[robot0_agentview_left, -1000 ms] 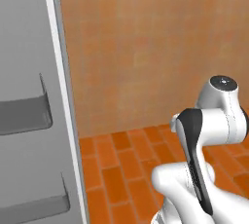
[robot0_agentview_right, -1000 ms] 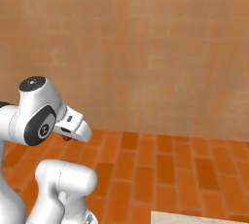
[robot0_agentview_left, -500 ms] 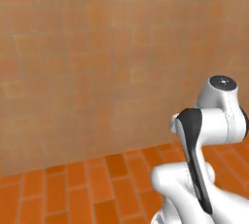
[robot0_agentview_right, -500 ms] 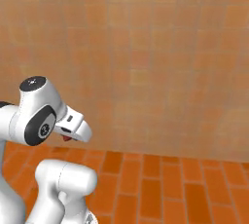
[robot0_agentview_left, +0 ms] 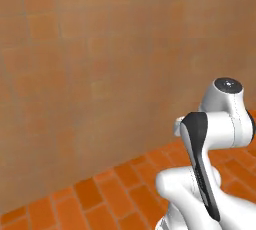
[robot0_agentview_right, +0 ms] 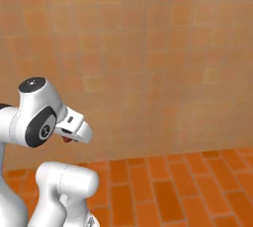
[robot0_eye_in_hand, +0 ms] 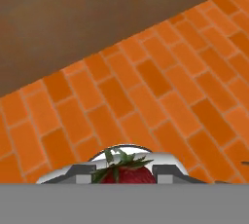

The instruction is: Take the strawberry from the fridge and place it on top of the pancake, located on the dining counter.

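Red strawberry (robot0_eye_in_hand: 127, 173) sits with its green leafy cap toward the camera, long axis along the fingers. Gripper (robot0_eye_in_hand: 121, 172) is clamped on it, above the orange brick floor (robot0_eye_in_hand: 160, 96).

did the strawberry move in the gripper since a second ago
No. In the right base view the strawberry sits under the same white hand as before; only the background shifted, because the base turned.
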